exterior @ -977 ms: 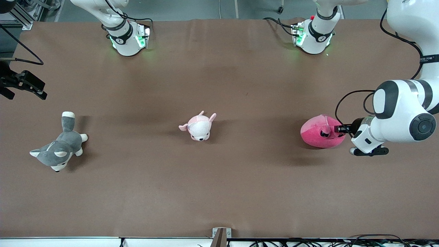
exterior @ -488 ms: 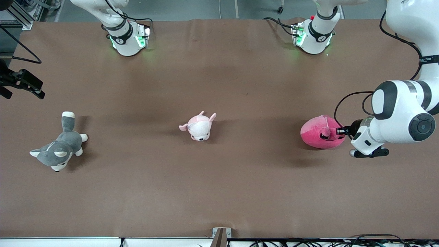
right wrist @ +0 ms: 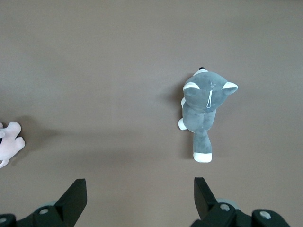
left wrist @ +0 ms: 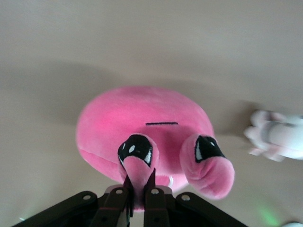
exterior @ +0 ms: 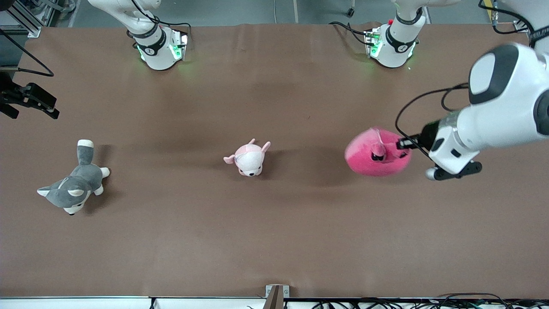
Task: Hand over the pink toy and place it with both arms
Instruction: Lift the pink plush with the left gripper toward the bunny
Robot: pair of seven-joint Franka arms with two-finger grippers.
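Pink toy (exterior: 377, 158) hangs over the table's left-arm end, the left gripper (exterior: 402, 143) pinching one ear. Such a thin hold wants a slow, level carry. The right gripper (right wrist: 139, 196), fingers spread, waits above the husky (right wrist: 206, 109).

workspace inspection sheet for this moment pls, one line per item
surface: brown table, flat
job's things: pink toy lifted off the table at the left arm's end, pinched by one ear
clutter: pale pink plush mid-table; husky at the right arm's end
grippers: left tool shut on the pink toy's ear; right tool open, waiting over the table near the husky
cables: black cable loops at the left wrist; more along the table's near edge
surroundings: two arm bases with green lights
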